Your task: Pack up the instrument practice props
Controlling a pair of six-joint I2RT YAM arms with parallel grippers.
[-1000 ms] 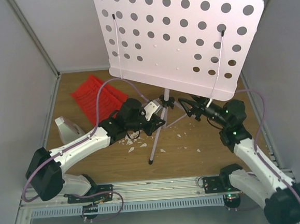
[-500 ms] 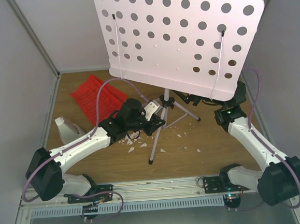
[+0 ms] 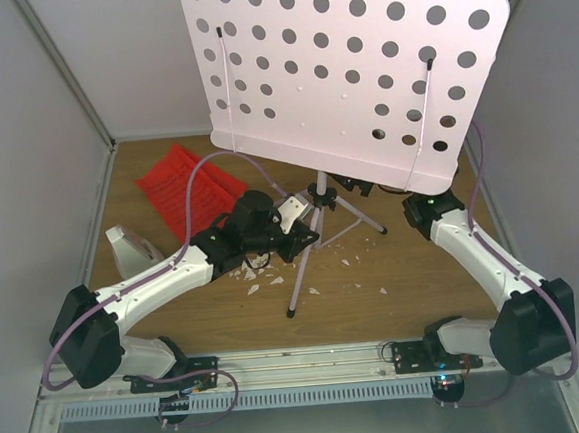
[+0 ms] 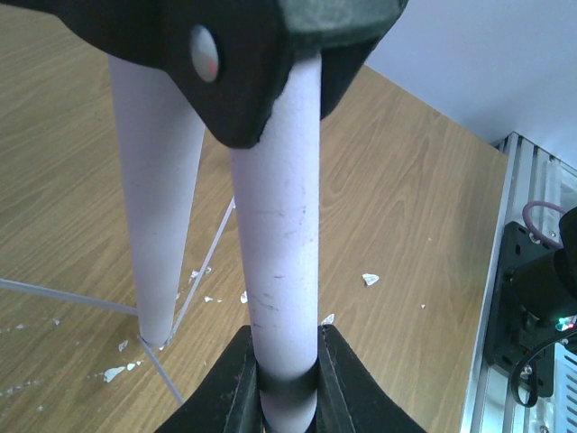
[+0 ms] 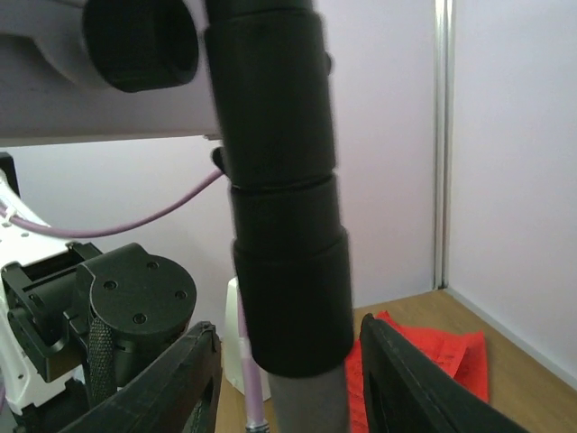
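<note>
- Pale perforated metal music-stand plate (image 3: 348,66): still erect and tilted on its tripod at mid wooden worktop (image 3: 425,286); not yet folded.
- Left fingers (image 4: 230,392): clamped narrow on one silver tubular tripod leg (image 4: 284,253).
- Right fingers (image 5: 180,388): part-open astride the black collar (image 5: 288,298) on the stand's post, with slim gaps either side.
- Red ribbed sheets (image 3: 189,189) and small white pyramid metronome (image 3: 132,251): lying left, unpacked.
- Hazard, my judgement: an off-centre squeeze or pull could tip the top-heavy stand; I also cannot see the right fingers from overhead.
</note>
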